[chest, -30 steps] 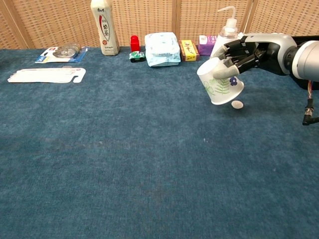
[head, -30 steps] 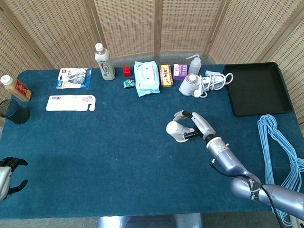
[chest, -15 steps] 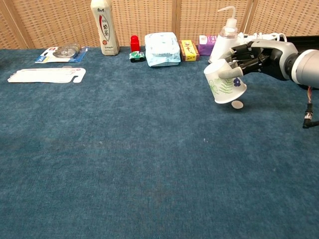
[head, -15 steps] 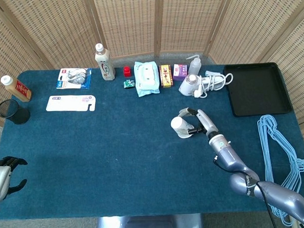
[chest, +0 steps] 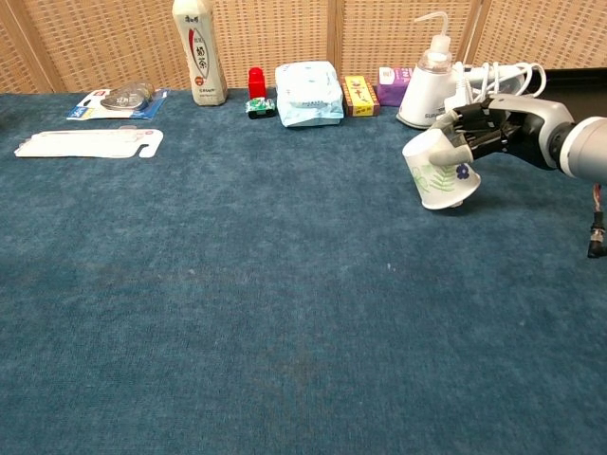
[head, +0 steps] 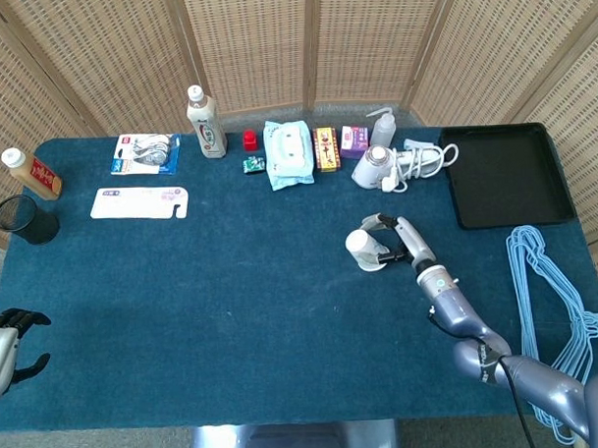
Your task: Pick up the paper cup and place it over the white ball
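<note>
My right hand (head: 398, 238) (chest: 486, 128) grips a white paper cup (head: 365, 249) (chest: 440, 170) with a green leaf print and a blue flower. The cup is upside down and tilted, its closed bottom up and to the left, its open mouth low over the blue table (head: 232, 275) (chest: 237, 313). Only a sliver of the white ball shows under the cup's rim in the chest view; the cup hides the rest. My left hand (head: 10, 342) sits at the table's near left edge, fingers curled, holding nothing.
Along the back stand a tall bottle (head: 206, 123), a red cap (head: 249, 139), a wipes pack (head: 288, 153), small boxes (head: 326, 148), a squeeze bottle (chest: 424, 81) and a hair dryer (head: 378, 166). A black tray (head: 504, 173) and blue hangers (head: 552, 304) lie right.
My right hand carried the cup to the right and lowered it. The ball, visible under the cup's rim before, is now mostly hidden by it. The left hand stayed put.
</note>
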